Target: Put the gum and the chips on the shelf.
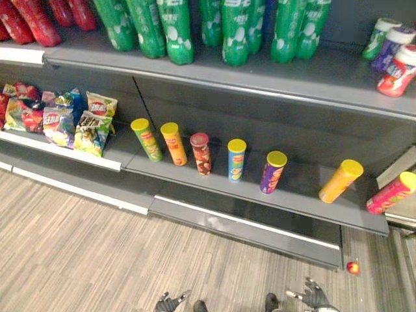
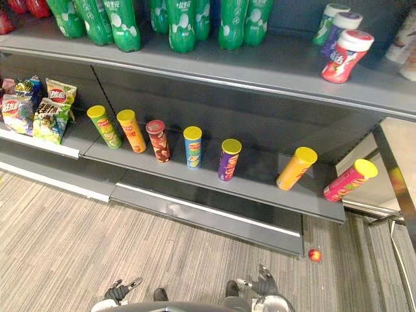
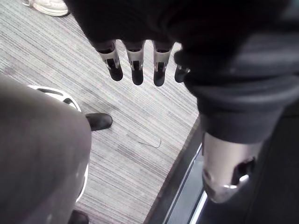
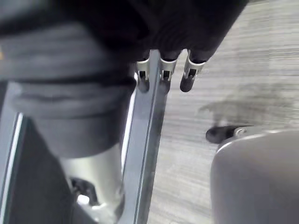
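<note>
Several chip tubes stand in a row on the lower shelf (image 1: pixel 292 195), from a green one (image 1: pixel 146 138) at the left to a yellow one (image 1: pixel 340 181) and a pink one (image 1: pixel 390 192) at the right. Gum bottles, among them a red one (image 1: pixel 397 70), lie at the right end of the upper shelf (image 1: pixel 260 81). My left hand (image 1: pixel 170 302) and right hand (image 1: pixel 313 296) hang low above the floor, well short of the shelves. In the wrist views the left hand's fingers (image 3: pixel 135 65) and the right hand's fingers (image 4: pixel 163 70) are straight and hold nothing.
Green bottles (image 1: pixel 172 29) and red bottles (image 1: pixel 32 19) line the upper shelf. Bags of snacks (image 1: pixel 58 120) fill the lower shelf at the left. A small red ball (image 1: pixel 353 267) lies on the striped floor by the shelf's base. A white shoe (image 3: pixel 46 5) shows on the floor.
</note>
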Controlling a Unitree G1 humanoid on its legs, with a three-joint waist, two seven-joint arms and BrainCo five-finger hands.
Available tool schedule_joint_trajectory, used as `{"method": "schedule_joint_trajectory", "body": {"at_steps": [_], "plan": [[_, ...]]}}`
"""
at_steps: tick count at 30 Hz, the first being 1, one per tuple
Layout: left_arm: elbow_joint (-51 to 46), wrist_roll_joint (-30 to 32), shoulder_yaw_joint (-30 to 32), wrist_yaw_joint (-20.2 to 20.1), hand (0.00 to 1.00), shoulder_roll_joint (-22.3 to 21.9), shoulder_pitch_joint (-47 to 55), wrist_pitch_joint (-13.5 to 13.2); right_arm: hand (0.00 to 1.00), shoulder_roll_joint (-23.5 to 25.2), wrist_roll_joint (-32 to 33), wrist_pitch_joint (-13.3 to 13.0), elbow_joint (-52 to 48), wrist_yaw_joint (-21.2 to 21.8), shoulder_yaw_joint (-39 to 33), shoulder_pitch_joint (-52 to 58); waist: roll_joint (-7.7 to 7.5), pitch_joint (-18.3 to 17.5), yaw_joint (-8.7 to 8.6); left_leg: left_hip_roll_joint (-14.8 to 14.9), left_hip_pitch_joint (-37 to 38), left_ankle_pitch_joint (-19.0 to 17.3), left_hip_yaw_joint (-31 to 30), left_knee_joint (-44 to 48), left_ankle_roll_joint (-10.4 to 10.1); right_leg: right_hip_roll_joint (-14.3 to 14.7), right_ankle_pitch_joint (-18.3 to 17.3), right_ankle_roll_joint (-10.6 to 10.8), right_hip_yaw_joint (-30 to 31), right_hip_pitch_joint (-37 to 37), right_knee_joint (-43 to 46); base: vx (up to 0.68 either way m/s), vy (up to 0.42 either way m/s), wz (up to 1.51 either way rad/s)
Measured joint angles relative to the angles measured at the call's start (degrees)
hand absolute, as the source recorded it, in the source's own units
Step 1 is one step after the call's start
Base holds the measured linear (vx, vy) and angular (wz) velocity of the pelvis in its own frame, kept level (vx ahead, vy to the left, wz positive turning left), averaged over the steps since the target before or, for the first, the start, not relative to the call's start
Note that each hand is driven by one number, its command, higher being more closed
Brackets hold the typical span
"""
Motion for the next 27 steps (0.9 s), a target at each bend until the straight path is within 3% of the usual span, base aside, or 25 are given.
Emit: {"method": "schedule_joint_trajectory", "body": {"at_steps": [5, 8, 13, 17, 18, 19, 20, 21, 23, 24, 27], "plan": [[0.43, -1.16, 5.60, -0.54, 0.00, -1.12, 0.67, 0.41, 0.00, 0.25, 0.72, 1.92, 6.23, -0.31, -6.03, 1.05, 0.28, -0.58, -0.09, -0.05, 2.06, -0.62, 0.73, -0.04, -0.05, 0.01, -0.31, -0.37, 0.52, 1.67, -0.04, 0.02, 0.009, -0.09], [0.53, -5.26, 6.80, -0.97, 0.00, -1.36, 0.90, 0.74, 0.00, 0.73, 3.01, 2.44, 7.32, -0.64, -8.71, 1.46, 0.15, -0.54, -0.08, -0.10, 3.43, -0.87, 0.74, -0.02, -0.12, 0.02, -0.43, -0.45, 0.51, 3.14, 0.03, 0.01, 0.001, 0.01], [0.90, -9.47, 8.86, -2.10, 0.00, -1.38, 1.72, 1.13, 0.00, 2.55, 6.07, 3.31, 7.80, -0.89, -13.76, 1.92, -1.32, 0.28, -0.25, -1.08, 9.15, -2.04, 0.84, 0.38, 0.36, -1.11, -3.54, -0.55, 0.72, 5.50, 6.53, 0.02, 0.035, -0.03], [0.31, -11.16, 11.23, -2.31, 0.00, -1.71, 1.87, 1.11, 0.00, 4.90, 9.13, 3.25, 4.23, -0.92, -16.00, 3.04, -1.95, 1.49, -0.07, -3.36, 9.26, -3.03, 4.55, -0.02, 1.96, -3.03, -3.21, 0.04, 4.62, 2.32, 7.80, -0.10, 0.098, -0.52], [0.21, -11.12, 11.76, -2.29, 0.00, -1.96, 1.87, 1.10, 0.00, 5.80, 9.65, 3.34, 2.66, -0.98, -16.06, 4.13, -1.88, 2.22, -0.11, -4.09, 9.34, -3.25, 6.33, -0.03, 2.33, -3.74, -3.94, -0.65, 5.12, 1.34, 7.95, -0.12, 0.084, -0.80], [0.00, -10.90, 13.54, -2.18, 0.00, -2.07, 1.88, 1.08, 0.00, 6.05, 10.95, 3.34, 0.96, -1.11, -16.03, 5.35, -1.75, 2.41, 0.02, -4.00, 9.31, -3.46, 8.72, -0.03, 2.82, -4.33, -5.29, -3.00, 4.00, 0.57, 7.25, -0.10, 0.093, -0.83], [0.00, -10.80, 14.12, -2.03, 0.00, -2.45, 1.90, 1.10, 0.00, 6.33, 11.43, 3.35, 0.47, -1.16, -16.05, 5.66, -1.35, 2.50, 0.01, -3.52, 9.23, -3.59, 9.85, -0.05, 3.12, -4.43, -6.22, -4.68, 2.50, 0.62, 6.08, -0.09, 0.102, -1.02], [-0.10, -10.46, 14.51, -1.65, 0.00, -2.89, 2.44, 1.08, 0.00, 5.70, 12.05, 3.30, -0.49, -1.31, -15.81, 5.72, 0.45, 3.02, 0.01, -1.51, 8.41, -3.74, 12.51, -0.05, 4.29, -4.33, -7.53, -7.60, -2.39, 0.41, 5.99, -0.08, 0.076, -0.83], [-0.64, -10.47, 14.32, -1.41, 0.00, -3.04, 2.93, 1.06, 0.00, 5.79, 13.36, 3.24, -0.81, -1.98, -15.35, 6.12, 1.38, 3.12, -0.06, 1.59, 8.26, -3.64, 15.04, -0.03, 4.57, -4.37, -6.93, -7.05, -10.21, -0.62, 13.89, -0.05, 0.047, -0.74], [-1.10, -10.58, 13.95, -1.36, 0.00, -2.96, 3.09, 0.94, 0.00, 5.94, 13.39, 3.24, -0.58, -2.44, -14.78, 6.87, 0.91, 3.08, 0.13, 3.15, 8.23, -3.57, 16.30, -0.03, 4.58, -4.40, -7.03, -7.09, -12.63, -0.27, 19.22, 0.00, 0.008, -0.49], [-1.70, -10.70, 11.10, -1.64, 0.00, -1.57, 3.31, 0.61, 0.00, 5.68, 13.00, 3.15, 0.72, -2.50, -12.82, 6.66, -0.76, 2.18, 0.43, 3.89, 6.30, -2.96, 18.61, -0.02, 3.50, -6.09, -6.92, -6.18, -12.77, 0.59, 24.79, 0.04, -0.074, -0.49]]}}
